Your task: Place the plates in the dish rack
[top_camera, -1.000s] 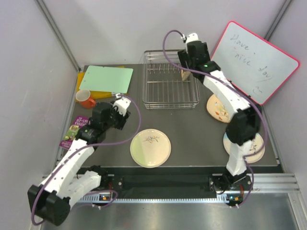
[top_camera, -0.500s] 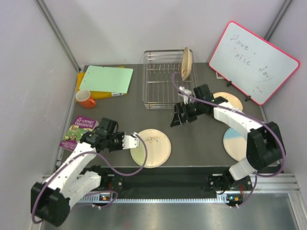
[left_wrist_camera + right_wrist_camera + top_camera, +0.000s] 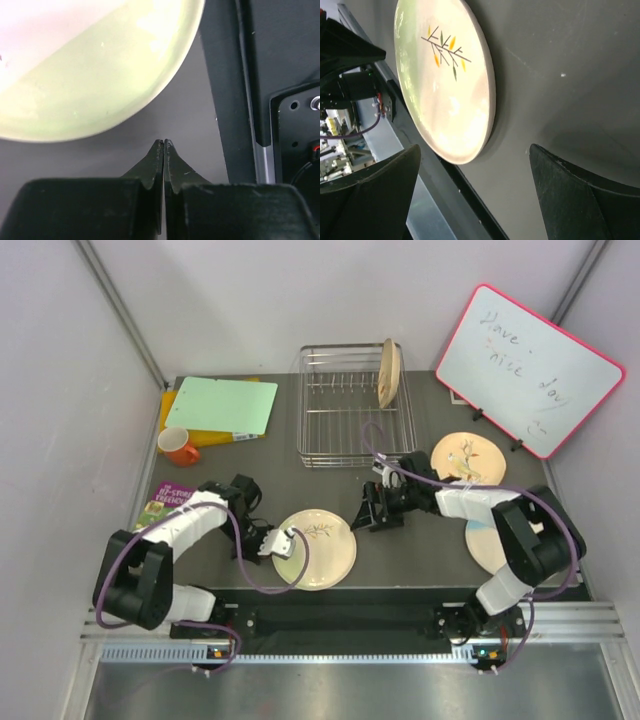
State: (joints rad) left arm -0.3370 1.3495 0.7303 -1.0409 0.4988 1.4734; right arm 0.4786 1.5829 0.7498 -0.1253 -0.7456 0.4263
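Big dark counter [image 3: 410, 560], wire dish rack [image 3: 340, 425] at the back with one plate [image 3: 389, 372] already standing on edge in it, so three to go by my count. The pale green plate [image 3: 322, 552] lies flat near the front edge and looks like the one in hand. The left fingers [image 3: 157, 155] are pressed shut, tips low just beside its rim. The right fingers [image 3: 370, 195] are spread wide and empty, facing the opposite rim. I'd use the shut pair as a stopper, keep it low, and let the right side slide around the lip before lifting.
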